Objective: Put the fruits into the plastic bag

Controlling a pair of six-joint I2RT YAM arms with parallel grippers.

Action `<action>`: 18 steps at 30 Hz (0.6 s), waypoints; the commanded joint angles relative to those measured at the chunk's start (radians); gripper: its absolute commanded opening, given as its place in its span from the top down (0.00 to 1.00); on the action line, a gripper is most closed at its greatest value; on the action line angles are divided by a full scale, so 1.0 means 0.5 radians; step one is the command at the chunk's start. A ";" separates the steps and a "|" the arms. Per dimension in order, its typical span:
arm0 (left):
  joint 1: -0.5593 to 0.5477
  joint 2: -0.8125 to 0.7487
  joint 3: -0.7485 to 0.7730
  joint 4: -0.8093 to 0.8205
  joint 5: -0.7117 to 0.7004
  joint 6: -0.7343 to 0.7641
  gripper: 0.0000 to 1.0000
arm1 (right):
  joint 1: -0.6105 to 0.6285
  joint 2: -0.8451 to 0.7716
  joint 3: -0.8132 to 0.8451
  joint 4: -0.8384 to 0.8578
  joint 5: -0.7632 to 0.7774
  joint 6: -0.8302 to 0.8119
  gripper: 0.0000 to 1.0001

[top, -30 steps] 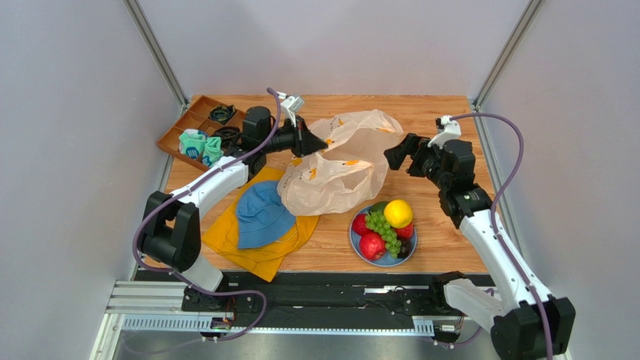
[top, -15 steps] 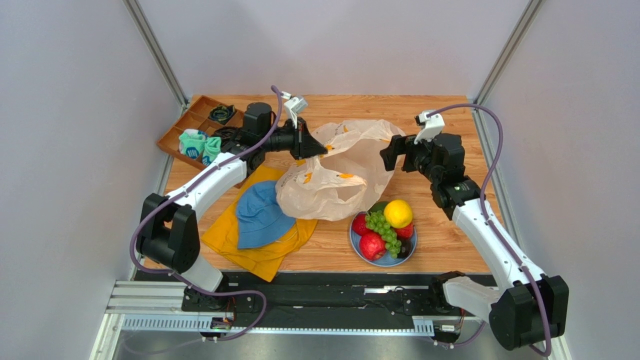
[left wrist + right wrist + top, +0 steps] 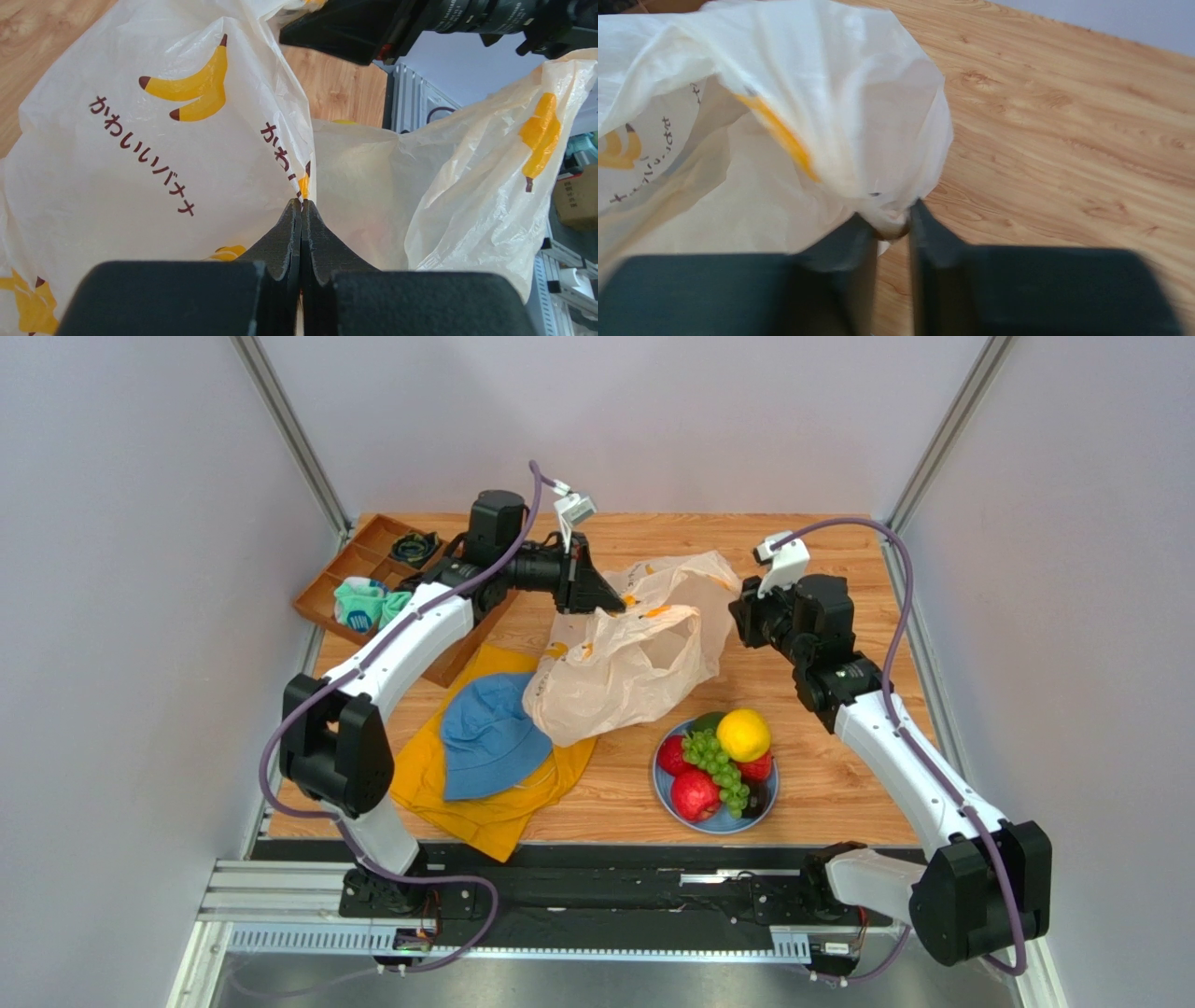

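Note:
The plastic bag (image 3: 631, 661), cream-white with printed bananas, hangs stretched between my two grippers over the middle of the table. My left gripper (image 3: 596, 595) is shut on its left handle edge, and film is pinched between the fingertips (image 3: 302, 203). My right gripper (image 3: 739, 612) is at the bag's right edge; its jaws have narrowed onto a bunched fold (image 3: 891, 220) of the bag (image 3: 808, 84). The fruits lie on a blue plate (image 3: 680, 819) in front of the bag: a yellow lemon (image 3: 744, 734), green grapes (image 3: 716, 759), red round fruits (image 3: 694, 794) and a dark purple one (image 3: 755, 802).
A blue hat (image 3: 488, 735) lies on a yellow cloth (image 3: 484, 812) at the left front. A brown compartment tray (image 3: 368, 574) holding teal items (image 3: 368, 602) sits at the back left. The bag's lower part rests on the wood close to the plate.
My right gripper stayed at the bag's right edge and its jaws narrowed from wide open onto a fold. My left gripper kept hold of its handle and moved only slightly.

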 commanded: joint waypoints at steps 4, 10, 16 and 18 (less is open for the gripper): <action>-0.038 0.204 0.322 -0.208 -0.158 0.141 1.00 | 0.004 -0.130 0.130 -0.060 0.128 0.036 1.00; -0.041 0.309 0.531 -0.083 -0.428 -0.006 0.60 | 0.004 -0.289 0.130 -0.306 0.624 0.208 1.00; -0.105 0.012 0.350 0.086 -1.344 -0.031 0.41 | 0.010 -0.317 0.173 -0.496 0.927 0.503 1.00; -0.142 -0.105 0.197 0.135 -1.708 -0.043 0.38 | 0.062 -0.311 0.161 -0.490 0.948 0.573 1.00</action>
